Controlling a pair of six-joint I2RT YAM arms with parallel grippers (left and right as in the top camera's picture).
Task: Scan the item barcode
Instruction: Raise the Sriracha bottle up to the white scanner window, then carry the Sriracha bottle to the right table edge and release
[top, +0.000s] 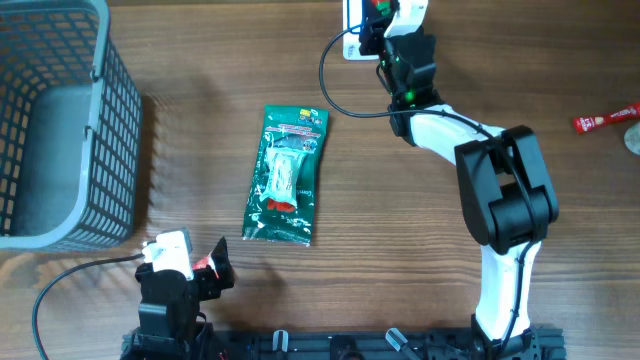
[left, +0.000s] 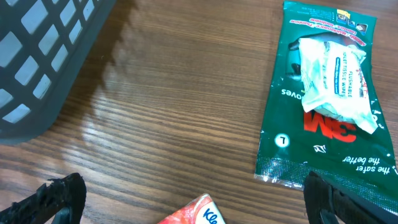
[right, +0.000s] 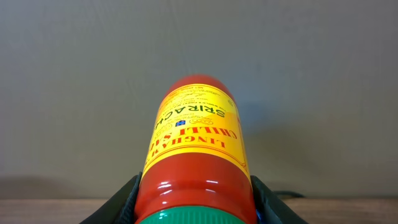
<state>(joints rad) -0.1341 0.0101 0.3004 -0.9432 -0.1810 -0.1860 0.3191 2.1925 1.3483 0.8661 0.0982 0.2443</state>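
A red sriracha bottle with a yellow label and green cap fills the right wrist view, pointing at a grey wall. My right gripper is shut on it just above the cap, one black finger on each side. Overhead, that gripper is at the table's far edge, beside a white device. No barcode shows on the label. My left gripper rests open at the near left, with its fingertips wide apart over a red tissue pack.
A green 3M packet lies flat mid-table. A grey mesh basket stands at the left. A red sachet lies at the far right edge.
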